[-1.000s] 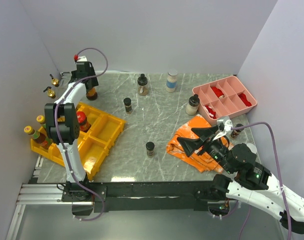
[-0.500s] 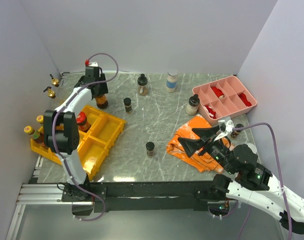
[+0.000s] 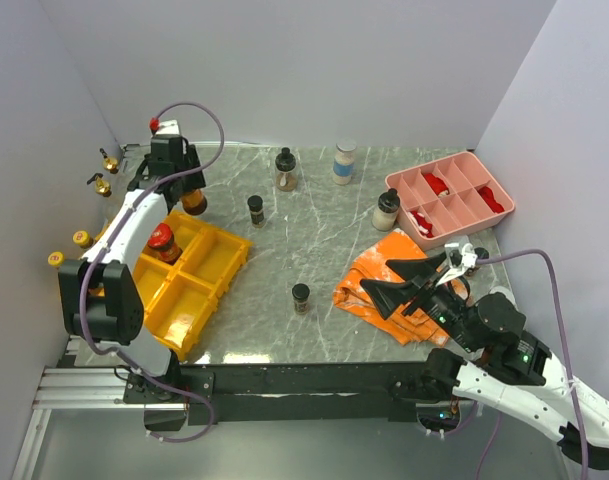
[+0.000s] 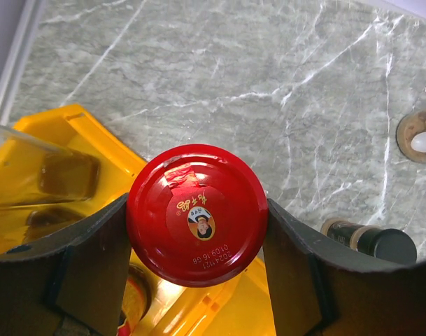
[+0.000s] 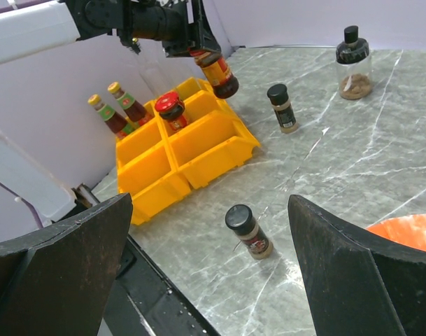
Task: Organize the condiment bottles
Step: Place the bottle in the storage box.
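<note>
The left claw [image 3: 187, 186] is squeezed onto a jar [image 4: 197, 213] with a round red lid, one pad on each side near the top. The jar hangs in the air at the upper left of the top view. It is over the far corner of the yellow bins [image 3: 216, 262] and tips a little.

The jar is glass with brown stuff inside. I think it is hard, smooth and a bit heavy. It could slip, and it could break if it falls. The best place to hold it looks like the sides, right at the lid, where the claw can get a firm grip.

The lid is shiny, with a tiny face picture on it. The bins are bright plastic boxes. Another red-lid jar [image 3: 162, 240] sits in one bin. The bench [image 3: 314, 250] is grey stone with white lines.

The right claw [image 3: 384, 277] is wide and holds nothing. It is high up on the right, over an orange cloth [image 3: 352, 292].
</note>
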Action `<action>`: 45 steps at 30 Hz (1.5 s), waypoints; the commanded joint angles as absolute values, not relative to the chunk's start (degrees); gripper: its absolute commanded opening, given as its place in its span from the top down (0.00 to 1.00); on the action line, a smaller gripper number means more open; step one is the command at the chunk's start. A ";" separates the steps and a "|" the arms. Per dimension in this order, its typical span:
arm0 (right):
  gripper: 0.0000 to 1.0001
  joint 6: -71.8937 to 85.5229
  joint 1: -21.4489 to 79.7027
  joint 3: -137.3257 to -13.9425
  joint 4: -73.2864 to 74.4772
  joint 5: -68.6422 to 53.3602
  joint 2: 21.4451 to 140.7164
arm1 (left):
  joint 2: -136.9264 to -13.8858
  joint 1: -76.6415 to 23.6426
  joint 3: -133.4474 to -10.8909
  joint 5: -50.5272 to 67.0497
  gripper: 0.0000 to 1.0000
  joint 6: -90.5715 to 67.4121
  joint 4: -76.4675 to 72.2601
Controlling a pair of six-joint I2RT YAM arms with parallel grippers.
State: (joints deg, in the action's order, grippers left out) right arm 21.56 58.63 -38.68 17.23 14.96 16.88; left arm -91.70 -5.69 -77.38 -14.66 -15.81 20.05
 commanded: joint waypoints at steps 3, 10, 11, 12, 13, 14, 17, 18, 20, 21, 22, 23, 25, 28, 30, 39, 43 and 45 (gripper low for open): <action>0.00 22.59 58.80 -39.99 17.23 14.06 14.85 | -84.64 -5.71 -77.70 -17.49 0.99 -16.43 16.79; 0.00 23.03 58.89 -39.73 17.67 13.10 13.80 | -80.60 -5.62 -72.78 -19.60 0.99 -16.35 17.23; 0.00 23.03 58.89 -39.64 17.67 13.01 13.80 | -80.07 -5.62 -72.34 -20.03 0.99 -16.43 17.05; 0.00 23.03 58.89 -39.73 17.58 12.92 13.71 | -79.81 -5.62 -71.55 -20.13 0.99 -16.52 17.05; 0.00 23.11 58.89 -39.55 17.58 12.75 13.54 | -79.63 -5.62 -71.11 -20.21 0.99 -16.70 16.88; 0.00 23.20 58.80 -39.55 17.40 12.66 13.45 | -79.19 -5.62 -70.76 -20.21 0.99 -16.87 16.70; 0.00 23.38 58.80 -39.38 17.31 12.39 13.27 | -79.01 -5.62 -69.17 -20.74 0.99 -17.05 16.70; 0.00 23.38 58.89 -39.20 17.31 12.39 13.27 | -79.10 -5.62 -68.73 -21.44 0.99 -17.14 16.96; 0.00 23.29 58.89 -39.20 17.23 12.22 13.01 | -78.93 -5.62 -68.29 -22.06 0.99 -17.40 17.23; 0.00 23.20 58.89 -39.03 17.23 12.30 12.92 | -78.66 -5.62 -67.33 -22.06 0.99 -17.49 16.97; 0.00 23.20 58.89 -38.94 17.14 12.30 12.83 | -78.49 -5.62 -66.72 -22.06 0.99 -17.58 16.61; 0.00 23.20 58.80 -38.76 17.05 12.22 12.75 | -78.05 -5.71 -66.19 -22.06 0.99 -17.75 15.57; 0.00 23.12 58.89 -38.85 17.05 12.04 12.92 | -77.96 -5.63 -64.69 -23.02 0.99 -17.93 14.86; 0.00 22.94 58.89 -39.11 17.23 11.95 13.09 | -78.92 -5.62 -64.07 -24.08 0.98 -18.72 14.77; 0.00 22.94 58.89 -39.20 17.49 11.95 13.10 | -79.80 -5.62 -63.81 -24.00 0.93 -19.25 14.42; 0.00 22.76 58.89 -39.64 18.02 11.95 13.10 | -81.03 -5.62 -62.31 -25.31 0.51 -20.83 13.54; 0.00 22.85 58.89 -39.55 17.84 11.95 13.18 | -81.82 -5.62 -63.10 -25.40 0.42 -20.83 14.06; 0.00 23.03 58.89 -39.46 17.67 11.78 13.27 | -82.09 -5.62 -63.63 -25.58 0.41 -20.83 14.41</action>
